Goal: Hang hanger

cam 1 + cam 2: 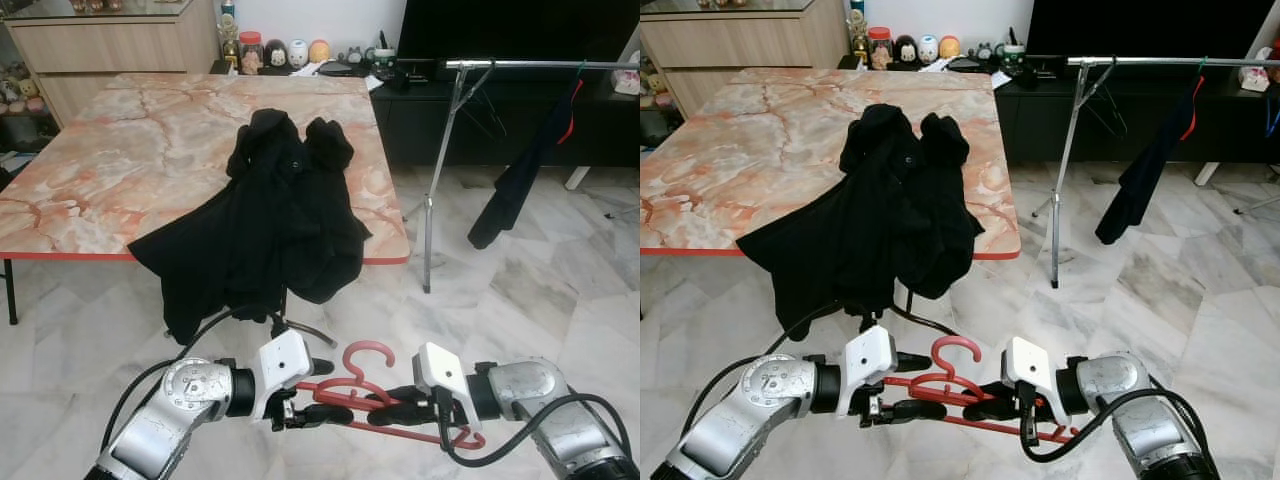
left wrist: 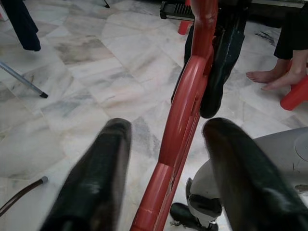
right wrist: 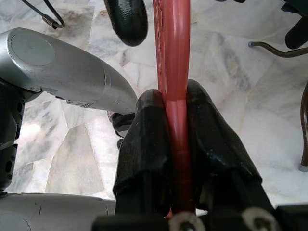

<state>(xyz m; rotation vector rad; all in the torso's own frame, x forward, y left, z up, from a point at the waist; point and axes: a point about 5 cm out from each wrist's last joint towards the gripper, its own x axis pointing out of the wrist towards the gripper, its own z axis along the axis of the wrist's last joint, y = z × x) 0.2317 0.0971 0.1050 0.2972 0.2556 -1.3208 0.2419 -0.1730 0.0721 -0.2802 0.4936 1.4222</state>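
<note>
Two bare feet behind red hanger

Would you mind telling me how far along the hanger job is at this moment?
Done: the red hanger is picked up, with the right gripper shut on it. In hand: the left gripper is open, its fingers either side of the hanger. Left: the black garment lies on the table, not on the hanger, and the red hanger has not reached the rack rail.
</note>
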